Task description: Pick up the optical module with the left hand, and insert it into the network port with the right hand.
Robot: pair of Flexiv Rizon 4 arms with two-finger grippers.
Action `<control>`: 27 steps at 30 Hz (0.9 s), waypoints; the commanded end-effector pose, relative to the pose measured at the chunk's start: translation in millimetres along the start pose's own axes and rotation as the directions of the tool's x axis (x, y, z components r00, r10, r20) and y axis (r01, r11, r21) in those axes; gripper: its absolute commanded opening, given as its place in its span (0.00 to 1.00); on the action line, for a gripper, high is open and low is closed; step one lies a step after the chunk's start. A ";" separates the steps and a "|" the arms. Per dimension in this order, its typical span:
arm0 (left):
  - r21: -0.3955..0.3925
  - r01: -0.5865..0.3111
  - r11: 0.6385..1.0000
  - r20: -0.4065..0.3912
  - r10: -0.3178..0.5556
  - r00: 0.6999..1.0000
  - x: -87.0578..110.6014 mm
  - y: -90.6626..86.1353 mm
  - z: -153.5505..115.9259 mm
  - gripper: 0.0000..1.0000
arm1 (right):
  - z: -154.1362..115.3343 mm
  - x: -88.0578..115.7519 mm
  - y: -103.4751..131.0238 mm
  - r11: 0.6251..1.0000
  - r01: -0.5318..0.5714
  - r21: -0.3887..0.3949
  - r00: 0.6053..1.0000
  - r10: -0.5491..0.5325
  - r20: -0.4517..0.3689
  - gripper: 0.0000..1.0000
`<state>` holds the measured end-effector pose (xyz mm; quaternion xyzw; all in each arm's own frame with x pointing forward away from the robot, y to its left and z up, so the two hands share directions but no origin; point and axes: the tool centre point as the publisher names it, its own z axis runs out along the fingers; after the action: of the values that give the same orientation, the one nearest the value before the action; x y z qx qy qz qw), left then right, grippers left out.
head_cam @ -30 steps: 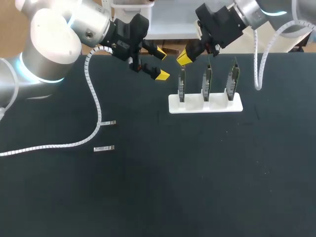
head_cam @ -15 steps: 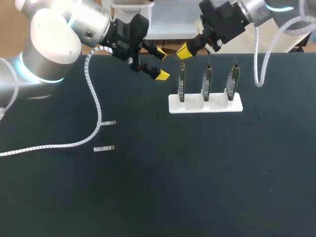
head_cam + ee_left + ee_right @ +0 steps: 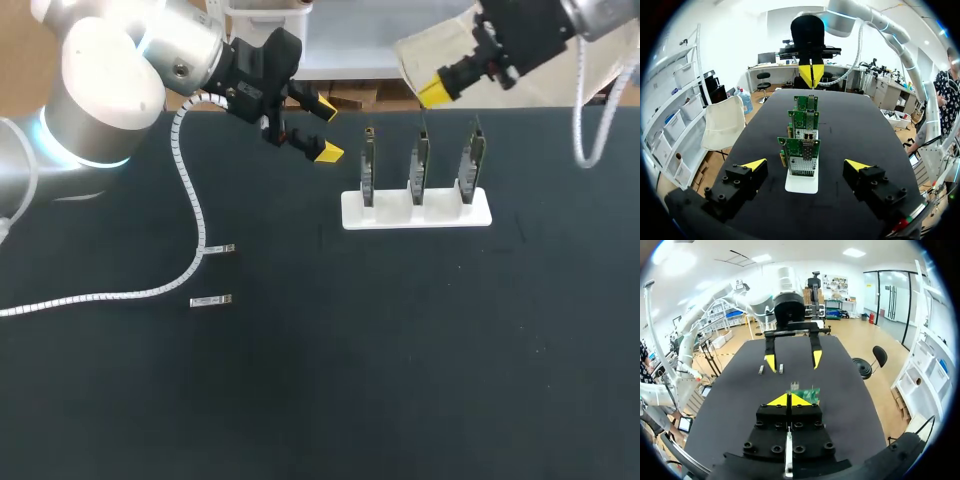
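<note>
One module and a second module lie flat on the table by the white cable, well apart from the left claw. That claw is spread wide and empty. Three upright cards in a white stand line up ahead of it. Beyond them hangs the right claw, pinched together on nothing.

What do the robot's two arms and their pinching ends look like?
Both arms are thick, rounded silver-white tubes; the left arm has a glowing blue ring at a joint. A ribbed white cable trails from it, and another loops off the right arm. The left tool and right tool are black bolted blocks, each with two yellow-tipped fingers.
</note>
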<state>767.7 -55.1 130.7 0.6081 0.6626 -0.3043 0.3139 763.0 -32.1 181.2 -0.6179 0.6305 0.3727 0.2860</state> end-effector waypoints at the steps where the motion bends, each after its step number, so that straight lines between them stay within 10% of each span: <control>1: -0.001 0.002 1.000 -0.003 -0.002 1.000 -0.4 -0.2 0.1 1.00 | -11.5 9.1 11.4 1.000 0.004 0.007 1.000 -0.004 -0.005 0.00; 27: -0.001 0.002 1.000 -0.003 -0.002 1.000 -0.4 -0.2 0.1 1.00 | -15.6 40.0 5.2 1.000 0.006 0.023 0.998 -0.005 -0.065 0.00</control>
<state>767.7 -55.1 130.7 0.6081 0.6626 -0.3043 0.3139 753.9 -69.0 158.9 -0.6262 0.6430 0.3443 0.2755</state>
